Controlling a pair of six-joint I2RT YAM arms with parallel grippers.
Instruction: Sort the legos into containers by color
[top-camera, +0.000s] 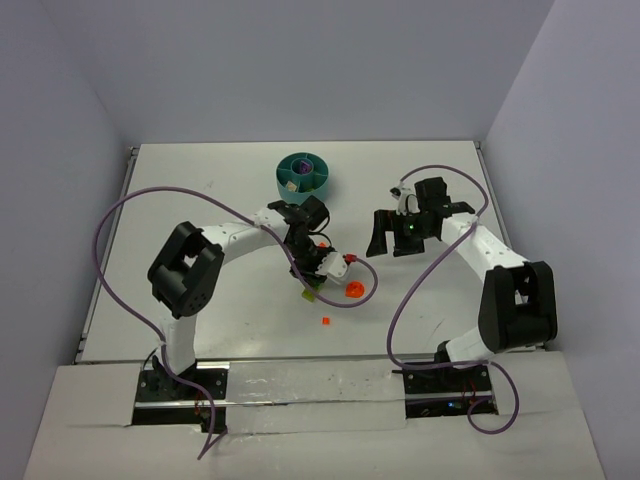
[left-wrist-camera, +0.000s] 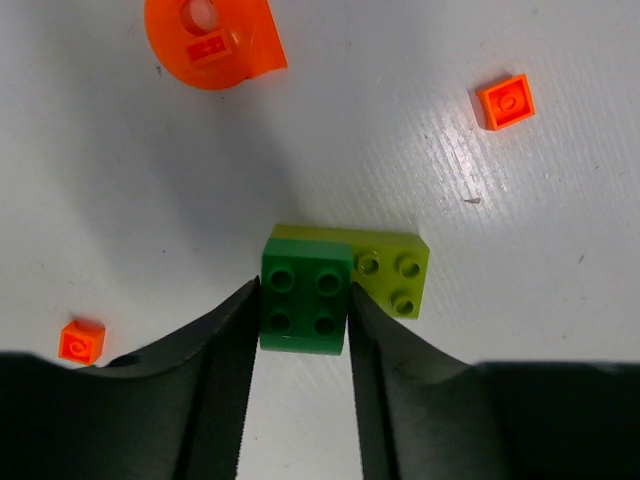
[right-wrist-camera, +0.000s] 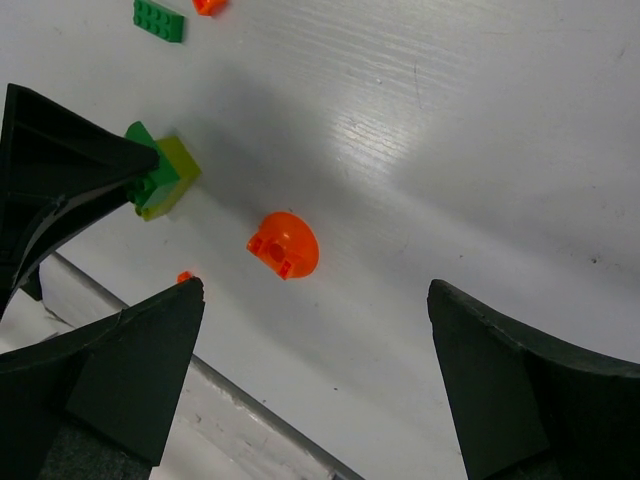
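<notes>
The left claw (left-wrist-camera: 303, 296) is pinching the green brick (left-wrist-camera: 305, 308), which is touching a lime brick (left-wrist-camera: 396, 272) on the counter (left-wrist-camera: 520, 380), nearside of the bowl (top-camera: 302, 177). The right claw (right-wrist-camera: 315, 292) is gaping wide, right of the bowl.

A white table (top-camera: 230, 330) (faintly streaked up close) sits between pale grey walls (top-camera: 300, 60).

Bowl (top-camera: 303, 177) behind legos (top-camera: 353, 289) on table (top-camera: 200, 190)
</notes>
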